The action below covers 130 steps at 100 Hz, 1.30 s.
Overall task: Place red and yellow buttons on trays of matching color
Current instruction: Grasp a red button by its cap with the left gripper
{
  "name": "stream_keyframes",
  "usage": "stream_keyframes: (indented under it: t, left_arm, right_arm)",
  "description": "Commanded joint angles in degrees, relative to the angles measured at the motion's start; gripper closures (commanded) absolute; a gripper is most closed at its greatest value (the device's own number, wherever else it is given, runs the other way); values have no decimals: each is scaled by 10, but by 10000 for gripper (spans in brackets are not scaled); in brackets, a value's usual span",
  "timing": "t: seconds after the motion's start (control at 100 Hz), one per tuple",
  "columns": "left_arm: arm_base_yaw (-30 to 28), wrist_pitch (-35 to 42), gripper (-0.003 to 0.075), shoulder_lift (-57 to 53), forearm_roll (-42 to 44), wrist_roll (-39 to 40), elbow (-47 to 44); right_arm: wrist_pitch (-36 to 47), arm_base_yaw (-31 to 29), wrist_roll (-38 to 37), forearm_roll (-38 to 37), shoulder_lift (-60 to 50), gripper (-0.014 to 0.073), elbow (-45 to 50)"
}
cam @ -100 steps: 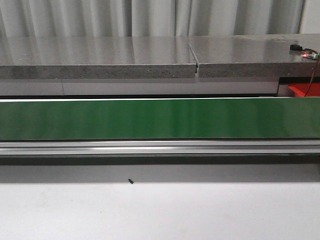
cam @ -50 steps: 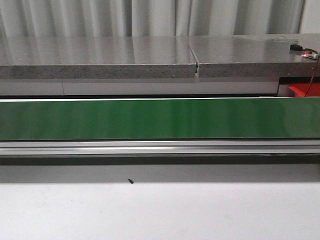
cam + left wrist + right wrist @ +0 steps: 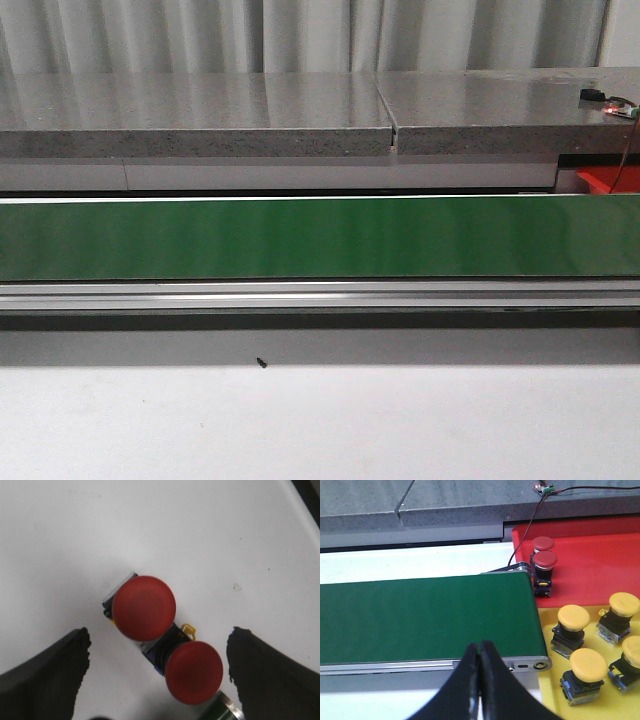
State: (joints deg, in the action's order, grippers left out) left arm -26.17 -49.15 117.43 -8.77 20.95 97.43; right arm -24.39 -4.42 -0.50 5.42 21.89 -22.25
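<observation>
Left gripper was spread wide over the white table; its two dark fingers stood far apart at either side of the view and touched nothing. Between them sat two red buttons: the larger-looking red button on its dark base, and a second red button just beside it, caps close but apart (whether the bases touched could not be told). A small yellow clip showed between the two. A bit of green-and-metal edge peeked in near the second button.

Right gripper was closed, fingertips pressed together with nothing between them, hanging above the near edge of the green conveyor belt. Past the belt's end lay the red tray, holding two red buttons, one behind the other, close to the belt's end roller. Next to it lay the yellow tray, holding yellow buttons: one nearest the belt, another nearer the camera, a third farther over, and a fourth cut off by the frame edge.

Front view showed only the belt, a grey stone counter behind it, a sliver of the red tray, and a small dark speck on the table; neither arm was visible there.
</observation>
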Motion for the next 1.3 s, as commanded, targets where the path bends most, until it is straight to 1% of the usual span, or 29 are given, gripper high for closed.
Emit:
stream_keyframes:
  t: [0.0,0.17,0.55,0.62,0.79,0.93,1.0,1.12,1.29]
  left_arm:
    - [-1,39,175,-26,-10,13,19]
    - [-3,39,175,-6,-10,25,19]
    - [-7,69,181,13,-11,25,19]
    - [-7,69,221,13,-11,25,19]
    - [-7,69,396,16,-12,25,19]
    - [-7,70,500,16,-12,25,19]
    - [-7,72,535,16,-12,25,19]
    - [-10,71,575,16,-12,25,19]
    - [-18,49,586,-7,-9,17,19]
  right_arm:
    - [45,0,5,2,2,660,-14]
    - [45,0,5,2,2,660,-14]
    - [45,0,5,2,2,660,-14]
    - [45,0,5,2,2,660,-14]
    - [45,0,5,2,2,660,-14]
    - [45,0,5,2,2,660,-14]
    - [45,0,5,2,2,660,-14]
    - [45,0,5,2,2,660,-14]
    - [45,0,5,2,2,660,-14]
